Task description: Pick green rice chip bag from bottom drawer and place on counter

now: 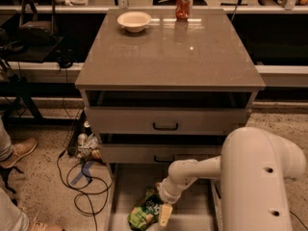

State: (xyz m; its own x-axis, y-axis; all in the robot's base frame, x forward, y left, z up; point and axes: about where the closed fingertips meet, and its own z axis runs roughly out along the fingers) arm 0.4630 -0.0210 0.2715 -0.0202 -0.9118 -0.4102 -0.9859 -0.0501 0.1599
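Note:
The green rice chip bag [146,210] lies in the open bottom drawer [192,214], toward its front left. My gripper [162,211] reaches down into the drawer on the white arm and sits right against the bag's right side, one pale finger [165,215] showing beside the bag. The counter [168,52] is the glossy grey-brown top of the cabinet above.
A cream bowl [134,20] and a red soda can [183,5] stand at the back of the counter. Two drawers with black handles [165,126] sit above the open drawer. Cables [84,179] and a person's shoe [17,151] are on the floor at left.

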